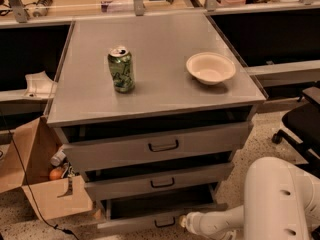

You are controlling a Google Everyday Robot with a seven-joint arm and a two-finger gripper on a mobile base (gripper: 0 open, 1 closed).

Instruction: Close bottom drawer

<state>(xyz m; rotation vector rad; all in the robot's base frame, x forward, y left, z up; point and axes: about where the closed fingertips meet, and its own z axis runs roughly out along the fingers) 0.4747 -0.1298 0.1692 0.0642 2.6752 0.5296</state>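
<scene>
Where bottom drawer (pixel 140 223) juts frontward, gripper (pixel 184 221) hovers.

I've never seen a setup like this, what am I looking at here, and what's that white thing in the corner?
That white thing is a robot's arm, filmed by one camera looking down at a grey metal cabinet. On the cabinet's top stand a green drink can and an empty cream bowl. The arm ends in a claw, low down by the front of the shortest, lowest grey drawer, which stands pulled out and is meant to be pushed shut. Whether the claw grips anything doesn't show. A brown cardboard box sits on the floor at the left.
</scene>
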